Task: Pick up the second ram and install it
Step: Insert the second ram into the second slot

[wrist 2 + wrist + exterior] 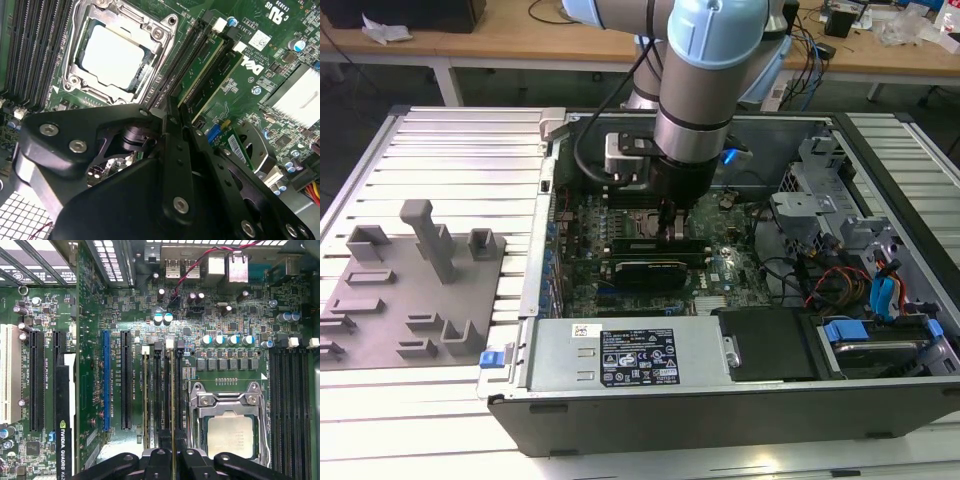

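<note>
The second ram (pixel 172 405) is a thin dark green strip standing on edge in a black slot beside the CPU socket (pixel 230 432). My gripper (pixel 173 457) is shut on its near end, one finger on each side. In the second wrist view the second ram (pixel 200 67) runs from my gripper (pixel 172 112) along the socket (pixel 115 55). Another memory stick (pixel 145 400) sits two slots further from the socket, also seen in the second wrist view (pixel 226 75). In the exterior view my gripper (pixel 675 228) reaches down into the open computer case, onto the motherboard (pixel 720 265).
A black graphics card (pixel 645 268) lies just in front of the gripper. The power supply (pixel 620 355) spans the case's front edge. Loose cables and drive bays (pixel 840 280) crowd the exterior view's right. A gray tray with blocks (pixel 410 270) lies outside the case on the left.
</note>
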Tool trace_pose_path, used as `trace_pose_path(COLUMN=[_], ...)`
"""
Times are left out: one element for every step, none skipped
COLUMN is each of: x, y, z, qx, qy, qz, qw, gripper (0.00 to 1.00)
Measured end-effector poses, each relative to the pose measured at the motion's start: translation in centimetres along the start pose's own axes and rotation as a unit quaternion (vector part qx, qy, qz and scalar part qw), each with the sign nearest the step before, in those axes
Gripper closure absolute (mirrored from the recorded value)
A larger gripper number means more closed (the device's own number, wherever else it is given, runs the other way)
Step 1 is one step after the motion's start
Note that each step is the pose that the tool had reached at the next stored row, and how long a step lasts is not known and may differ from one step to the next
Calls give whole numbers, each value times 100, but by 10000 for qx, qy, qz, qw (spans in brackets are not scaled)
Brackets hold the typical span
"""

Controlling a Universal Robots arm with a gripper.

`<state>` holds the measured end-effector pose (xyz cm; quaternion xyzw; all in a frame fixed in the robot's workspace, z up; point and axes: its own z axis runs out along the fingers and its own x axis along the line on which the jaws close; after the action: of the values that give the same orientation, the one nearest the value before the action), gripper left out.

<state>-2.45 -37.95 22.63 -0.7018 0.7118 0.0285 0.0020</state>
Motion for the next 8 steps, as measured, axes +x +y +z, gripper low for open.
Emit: trace_pose_path(x=[0,0,-1,-1,-2,-2,-2,-2], y=[0,0,0,-1,-1,-1,-1,-1], z=[1,1,3,4,7,13,15,15], qx=[0,0,0,0,1,1,1,0], qy=[0,1,0,0,-1,-5,-5,-5], qz=[0,1,2,5,7,12,12,13], qw=[10000,10000,10000,10000,10000,10000,10000,10000], gripper=[86,86,86,86,86,86,86,86])
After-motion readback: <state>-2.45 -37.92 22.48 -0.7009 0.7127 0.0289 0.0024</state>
